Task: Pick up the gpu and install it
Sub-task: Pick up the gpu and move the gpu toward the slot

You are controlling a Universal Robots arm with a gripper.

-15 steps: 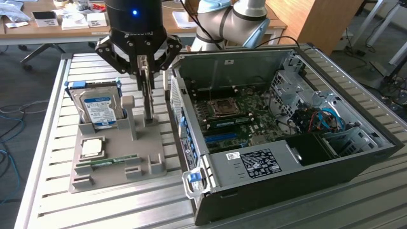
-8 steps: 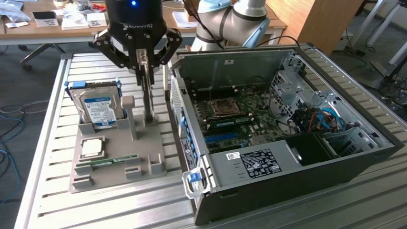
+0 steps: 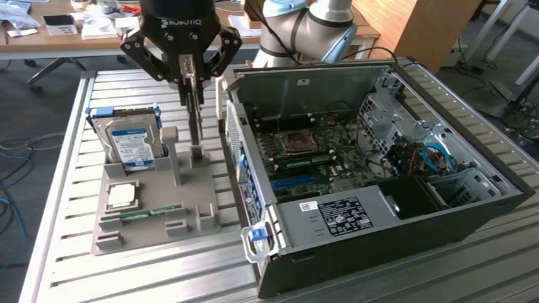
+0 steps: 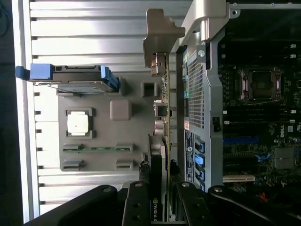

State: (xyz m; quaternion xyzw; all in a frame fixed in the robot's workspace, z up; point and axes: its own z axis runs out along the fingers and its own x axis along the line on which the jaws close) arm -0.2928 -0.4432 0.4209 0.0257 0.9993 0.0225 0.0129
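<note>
The gpu [image 3: 194,117] is a thin dark card held upright and edge-on over the grey holder plate [image 3: 160,235]. My gripper [image 3: 190,79] is shut on its top edge, one finger on each side. The card's lower end is level with a post of the holder; I cannot tell whether it still rests there. In the wrist view the gpu [image 4: 165,108] runs as a narrow strip from my gripper [image 4: 161,190] to its pale metal bracket [image 4: 159,33], close beside the open computer case [image 4: 202,94].
On the holder plate [image 4: 136,141] sit a blue-labelled hard drive [image 3: 130,144], a square processor [image 3: 122,194] and a green memory stick [image 3: 148,213]. The open case [image 3: 471,208] lies at the exterior view's right, motherboard [image 3: 307,151] exposed. All stand on a slatted metal table [image 3: 67,252].
</note>
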